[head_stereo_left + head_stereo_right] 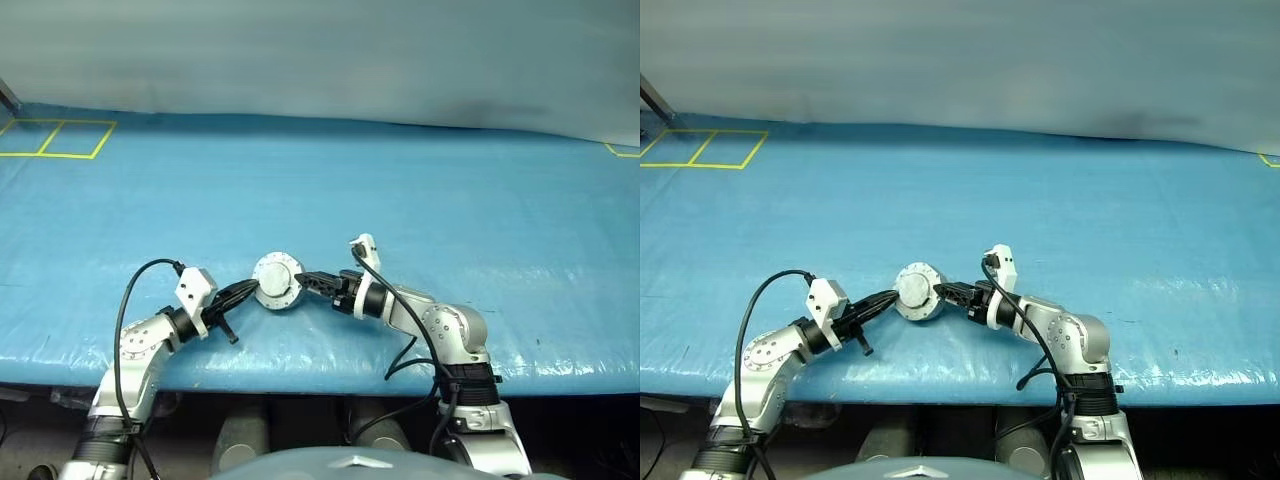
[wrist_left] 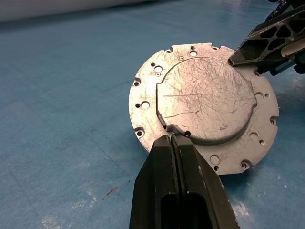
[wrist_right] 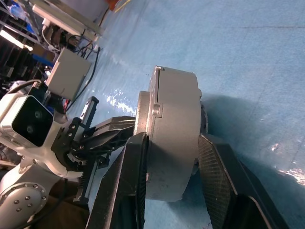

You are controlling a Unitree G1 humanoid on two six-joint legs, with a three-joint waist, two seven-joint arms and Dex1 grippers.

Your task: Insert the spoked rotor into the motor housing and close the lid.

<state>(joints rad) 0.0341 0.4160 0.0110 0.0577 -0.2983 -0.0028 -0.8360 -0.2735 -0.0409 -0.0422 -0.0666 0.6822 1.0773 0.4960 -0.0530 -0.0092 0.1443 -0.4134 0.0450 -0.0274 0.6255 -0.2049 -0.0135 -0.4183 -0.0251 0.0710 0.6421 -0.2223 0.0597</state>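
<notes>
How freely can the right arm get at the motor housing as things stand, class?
Yes, apparently freely: the right tool straddles the motor housing, a finger on each face. The left tool only touches the front face with its closed tips from the opposite side, leaving that approach unblocked.

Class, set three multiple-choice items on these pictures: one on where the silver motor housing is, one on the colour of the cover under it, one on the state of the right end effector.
1. Where is the motor housing?
A. between the two end effectors
B. on the yellow floor marking
C. at the far wall

2. What colour is the table cover?
A. green
B. blue
C. white

3. The right end effector is:
A. wide open, clear of everything
B. shut on nothing
C. closed on the housing

Answers: 1 A, the left end effector and the right one meet it from either side. 2 B, blue throughout. 3 C, its fingers press on both flat faces.
</notes>
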